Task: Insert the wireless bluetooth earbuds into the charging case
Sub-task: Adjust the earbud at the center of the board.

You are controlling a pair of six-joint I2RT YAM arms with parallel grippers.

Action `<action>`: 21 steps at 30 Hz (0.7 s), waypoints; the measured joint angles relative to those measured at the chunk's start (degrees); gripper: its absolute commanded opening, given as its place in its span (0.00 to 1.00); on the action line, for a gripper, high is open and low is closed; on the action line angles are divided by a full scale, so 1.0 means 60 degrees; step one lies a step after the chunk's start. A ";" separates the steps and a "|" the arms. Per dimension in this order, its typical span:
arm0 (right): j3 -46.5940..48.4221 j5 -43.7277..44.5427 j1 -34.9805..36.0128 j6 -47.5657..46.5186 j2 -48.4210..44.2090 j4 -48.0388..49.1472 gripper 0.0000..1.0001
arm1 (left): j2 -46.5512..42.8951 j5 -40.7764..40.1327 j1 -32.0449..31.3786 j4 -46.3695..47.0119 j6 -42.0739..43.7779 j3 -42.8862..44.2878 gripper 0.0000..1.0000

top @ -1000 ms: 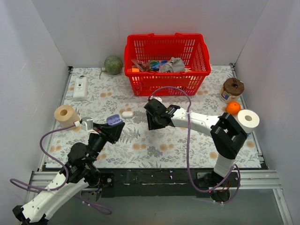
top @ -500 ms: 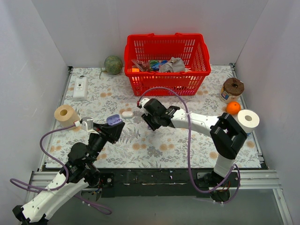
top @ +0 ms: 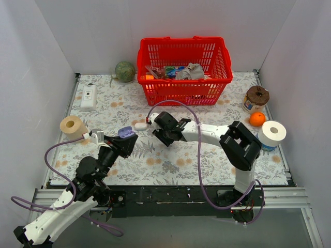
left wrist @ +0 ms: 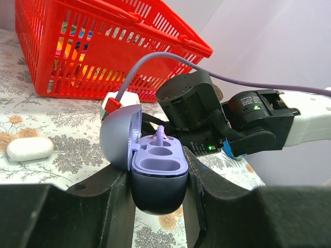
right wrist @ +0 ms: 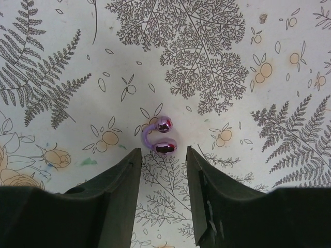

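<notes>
Right-wrist view: one of the wireless bluetooth earbuds lies on the counter, its two glossy purple beads joined by a pale lilac curve. The nearer bead sits just at the mouth of the right jaws, centred in the gap; the farther bead lies just beyond it. The earbud's long axis runs along the fingers' reach, square to the closing line, so the jaws would meet the narrow width. The right jaws stand open, with neither finger touching a bead. The cloth on every side of the earbud is bare, leaving room for a straight descent.

Left-wrist view: the left jaws are closed on the charging case, gripping its dark lower shell with the lid swung back and the moulded tray facing up. A small lilac stem stands at the tray's rear; whether it is a seated bud cannot be told.

Overhead view: the right arm is the nearer to the earbud, and the case is held well apart to its left. A white pebble lies between the two, with the red basket beyond.
</notes>
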 measured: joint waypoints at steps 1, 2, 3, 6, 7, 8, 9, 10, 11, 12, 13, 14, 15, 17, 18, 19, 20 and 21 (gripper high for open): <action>0.0033 0.0000 0.0000 -0.0007 0.0062 -0.0007 0.48 | 0.0015 -0.0004 0.0004 -0.0004 0.0004 0.0000 0.00; 0.0047 0.0000 0.0000 -0.0011 0.0120 -0.0004 0.48 | 0.0029 -0.0004 0.0004 -0.0007 0.0015 0.0000 0.00; 0.0051 0.0000 0.0000 -0.0011 0.0157 -0.0004 0.48 | 0.0036 -0.0007 0.0004 -0.0011 0.0025 0.0000 0.00; 0.0087 -0.0011 0.0000 0.0015 0.0259 0.0000 0.46 | 0.0036 -0.0040 0.0004 -0.0025 0.0033 0.0000 0.00; 0.0087 -0.0015 0.0000 0.0036 0.0280 -0.0007 0.45 | 0.0036 -0.0062 0.0004 -0.0036 0.0033 0.0000 0.00; 0.0087 -0.0036 -0.0007 0.0069 0.0299 -0.0011 0.43 | 0.0036 -0.0073 0.0000 -0.0040 0.0033 0.0000 0.00; 0.0087 -0.0080 -0.0018 0.0098 0.0317 -0.0007 0.42 | 0.0036 -0.0080 0.0000 -0.0040 0.0033 0.0000 0.00; 0.0087 -0.0131 -0.0033 0.0157 0.0335 -0.0007 0.40 | 0.0036 -0.0095 0.0000 -0.0036 0.0033 0.0000 0.00; 0.0087 -0.0211 -0.0055 0.0226 0.0353 -0.0007 0.39 | 0.0036 -0.0102 0.0004 -0.0040 0.0033 0.0000 0.00; 0.0087 -0.0313 -0.0084 0.0357 0.0375 -0.0007 0.38 | 0.0036 -0.0106 0.0004 -0.0040 0.0033 0.0000 0.00; 0.0087 -0.0353 -0.0120 0.0404 0.0386 -0.0007 0.36 | 0.0033 -0.0106 0.0004 -0.0040 0.0033 0.0000 0.00; 0.0087 -0.0477 -0.0157 0.0576 0.0401 -0.0004 0.34 | 0.0033 -0.0106 0.0000 -0.0040 0.0033 0.0000 0.00; 0.0084 -0.0568 -0.0193 0.0648 0.0401 -0.0004 0.31 | 0.0025 -0.0109 0.0000 -0.0040 0.0033 0.0000 0.00; 0.0069 -0.0780 -0.0270 0.0958 0.0401 0.0040 0.28 | -0.0015 -0.0113 0.0004 -0.0051 0.0033 0.0000 0.00; 0.0047 -0.0882 -0.0306 0.1144 0.0401 0.0117 0.26 | -0.0044 -0.0113 0.0000 -0.0055 0.0033 0.0000 0.00; -0.0007 -0.0980 -0.0335 0.1351 0.0401 0.0233 0.24 | -0.0073 -0.0117 0.0004 -0.0051 0.0033 0.0000 0.00; -0.0080 -0.1060 -0.0375 0.1537 0.0386 0.0364 0.22 | -0.0095 -0.0120 0.0004 -0.0055 0.0033 0.0000 0.00; -0.0171 -0.1104 -0.0404 0.1770 0.0353 0.0503 0.20 | -0.0102 -0.0124 0.0004 -0.0051 0.0033 0.0000 0.00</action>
